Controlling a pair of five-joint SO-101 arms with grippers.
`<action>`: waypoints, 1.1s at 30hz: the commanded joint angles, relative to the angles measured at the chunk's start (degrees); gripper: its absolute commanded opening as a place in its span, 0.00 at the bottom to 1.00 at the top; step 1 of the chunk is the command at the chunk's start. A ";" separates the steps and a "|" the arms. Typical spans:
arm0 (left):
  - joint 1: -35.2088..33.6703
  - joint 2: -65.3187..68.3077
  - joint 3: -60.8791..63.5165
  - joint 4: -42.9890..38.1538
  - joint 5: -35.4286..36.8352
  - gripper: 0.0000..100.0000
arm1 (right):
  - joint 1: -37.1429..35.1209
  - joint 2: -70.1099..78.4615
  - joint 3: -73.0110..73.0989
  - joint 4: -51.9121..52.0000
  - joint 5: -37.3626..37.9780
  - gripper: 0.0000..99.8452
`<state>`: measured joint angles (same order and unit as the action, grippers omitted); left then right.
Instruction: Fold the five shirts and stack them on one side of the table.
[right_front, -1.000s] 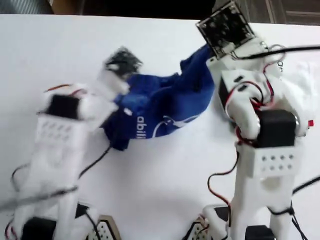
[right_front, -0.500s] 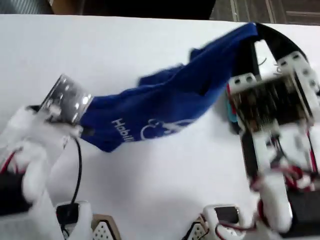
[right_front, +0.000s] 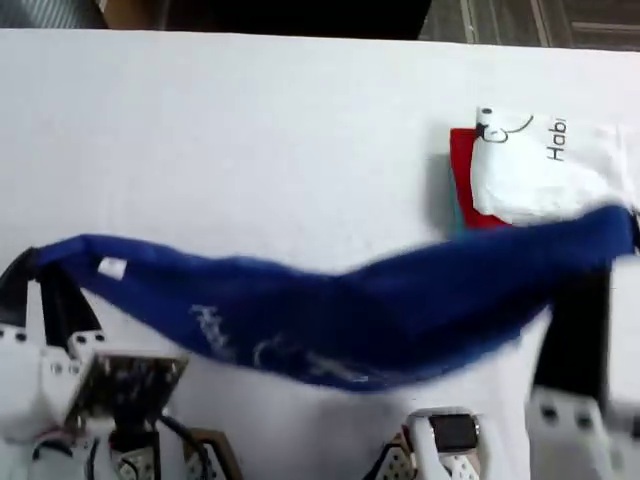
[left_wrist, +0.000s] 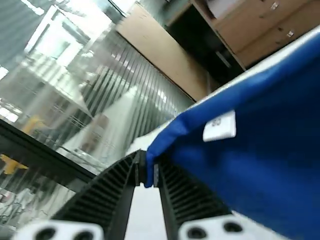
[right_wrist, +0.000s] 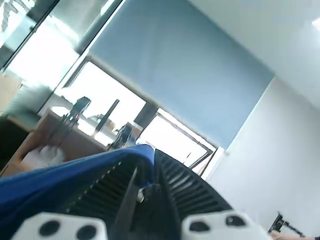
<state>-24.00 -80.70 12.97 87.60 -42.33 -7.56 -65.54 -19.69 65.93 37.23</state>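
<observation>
A blue shirt (right_front: 350, 315) hangs stretched in the air above the table's front half, held at both ends. My left gripper (right_front: 35, 262) at the front left is shut on one corner of the blue shirt (left_wrist: 250, 165), near its white tag (left_wrist: 219, 127). My right gripper (right_front: 632, 228) at the right edge is shut on the other end of the blue shirt (right_wrist: 50, 182). A stack of folded shirts lies at the back right: a white shirt (right_front: 545, 165) on top, a red shirt (right_front: 462, 175) under it.
The white table (right_front: 230, 130) is bare at the back left and middle. The arms' bases (right_front: 440, 450) stand at the front edge.
Both arms pulled back toward the front edge and spread apart, lifting the blue shirt off the table and stretching it out. The folded stack, hidden behind the right arm before, is now uncovered.
</observation>
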 joint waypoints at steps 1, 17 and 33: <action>-0.35 -2.29 -1.71 -2.02 0.09 0.03 | 0.22 -2.77 -1.05 -0.57 1.49 0.02; -1.58 -7.12 2.68 -8.53 0.09 0.03 | 0.22 -1.01 2.81 -3.38 3.25 0.02; -1.14 15.74 27.91 -45.19 0.18 0.03 | 0.22 27.30 24.97 -24.84 3.25 0.02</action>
<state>-25.05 -71.21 40.48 50.15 -42.51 -7.56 -44.09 4.40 45.45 40.66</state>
